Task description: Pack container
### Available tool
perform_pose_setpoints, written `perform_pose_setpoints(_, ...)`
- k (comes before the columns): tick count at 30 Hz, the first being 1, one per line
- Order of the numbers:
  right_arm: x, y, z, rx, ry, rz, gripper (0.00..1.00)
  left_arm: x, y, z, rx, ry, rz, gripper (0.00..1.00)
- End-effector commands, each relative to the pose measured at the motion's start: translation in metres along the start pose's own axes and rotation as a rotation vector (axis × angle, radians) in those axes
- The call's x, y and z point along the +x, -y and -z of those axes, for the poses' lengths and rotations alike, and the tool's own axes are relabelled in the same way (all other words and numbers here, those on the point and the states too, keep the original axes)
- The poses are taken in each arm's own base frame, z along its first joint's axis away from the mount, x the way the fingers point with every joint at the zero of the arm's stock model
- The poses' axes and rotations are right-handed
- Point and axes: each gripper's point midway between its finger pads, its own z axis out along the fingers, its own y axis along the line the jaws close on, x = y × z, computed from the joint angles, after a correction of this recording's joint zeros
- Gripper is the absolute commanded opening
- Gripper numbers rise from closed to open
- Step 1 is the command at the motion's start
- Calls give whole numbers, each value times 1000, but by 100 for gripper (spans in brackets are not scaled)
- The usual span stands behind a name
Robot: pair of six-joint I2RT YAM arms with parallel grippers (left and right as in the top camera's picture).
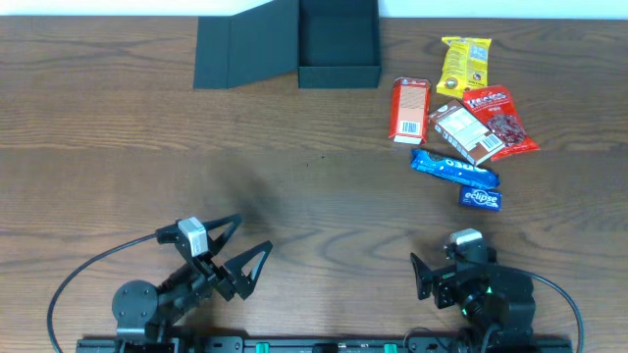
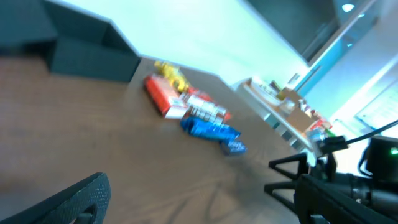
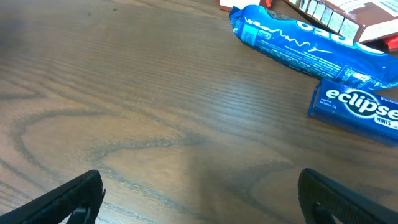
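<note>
Grippers: left gripper (image 1: 250,238) and right gripper (image 3: 200,202) both have the fingers spread wide, with nothing between them, above the near side of the table (image 1: 294,167), the left one higher.
Nearest things: mints box (image 3: 357,109) and blue packet (image 3: 298,37) lie just ahead of the right gripper, not touched.
Other snacks: yellow packet (image 1: 464,64), orange bar (image 1: 410,111), brown box (image 1: 467,132) and red bag (image 1: 505,123) lie in one group with them, right of the container.
Container: container (image 1: 339,75) stands at the far edge, well apart from both arms; its lid flap (image 1: 245,49) is open to the left, and the inside looks bare.
Done: nothing is packed, as far as I can see.
Left: I judge all six snacks must go in, then probably the lid must be closed.
</note>
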Motion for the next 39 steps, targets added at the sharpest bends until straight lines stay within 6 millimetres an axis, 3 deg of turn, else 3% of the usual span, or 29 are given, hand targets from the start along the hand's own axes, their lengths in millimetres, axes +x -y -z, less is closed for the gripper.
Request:
perform_pose_setpoints(1,2,1,-1,5,-1,-18,99,-4,-4,-3,-8,-2,22,95)
perform_pose_setpoints(6,2,1,-1,5,-1,-18,99,-11,-20,-17,-75,-98,-32,95)
perform_pose_setpoints(11,2,1,-1,5,-1,-18,99,-53,-51,-50,-185,-216,-118,95)
perform_pose_setpoints(14,2,1,-1,5,-1,-18,99,-74,-74,-79,-256,-310,-134,95)
perform_pose_setpoints(17,2,1,-1,5,-1,-18,99,-93,-98,-126,-347,-418,-169,95)
perform_pose_setpoints(23,2,1,-1,5,-1,-18,99,-105,-130,-211,-557,-609,-384,95)
perform_pose_setpoints(28,2,1,-1,5,-1,-18,99,-110,-147,-280,-553,-658,-426,95)
perform_pose_setpoints(34,2,1,-1,5,-1,-18,99,-111,-181,-339,-563,-619,-383,95)
perform_pose_setpoints(39,2,1,-1,5,-1,-18,99,-106,-204,-368,-552,-552,-387,95)
